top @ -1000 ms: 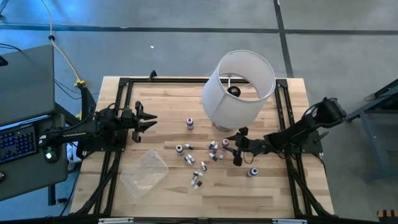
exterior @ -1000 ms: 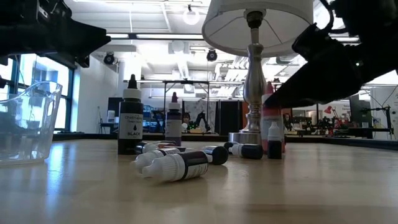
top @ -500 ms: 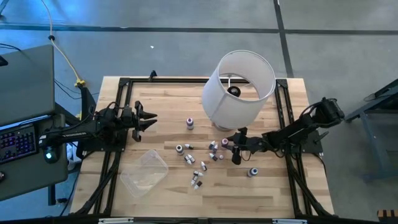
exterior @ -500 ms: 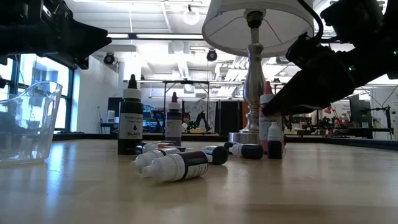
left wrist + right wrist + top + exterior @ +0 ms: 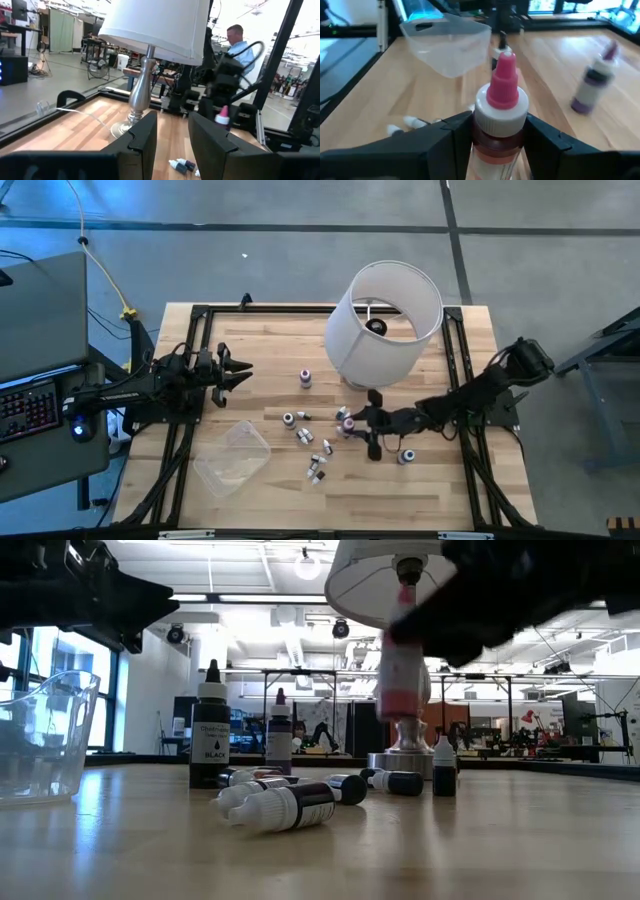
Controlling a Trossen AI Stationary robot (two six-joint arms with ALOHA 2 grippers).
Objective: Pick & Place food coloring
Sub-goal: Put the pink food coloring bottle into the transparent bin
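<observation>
pink-capped bottle (image 5: 501, 116) is clamped upright in the right gripper (image 5: 372, 423), lifted off the table mid-cluster. carry it level, left and near, to the clear tub (image 5: 232, 457), clearing the standing bottles. left gripper (image 5: 240, 372) waits far-left, fingers parted, empty.

Right tool (image 5: 405, 625) holds pink-capped bottle (image 5: 398, 680) above table (image 5: 500, 840).
</observation>
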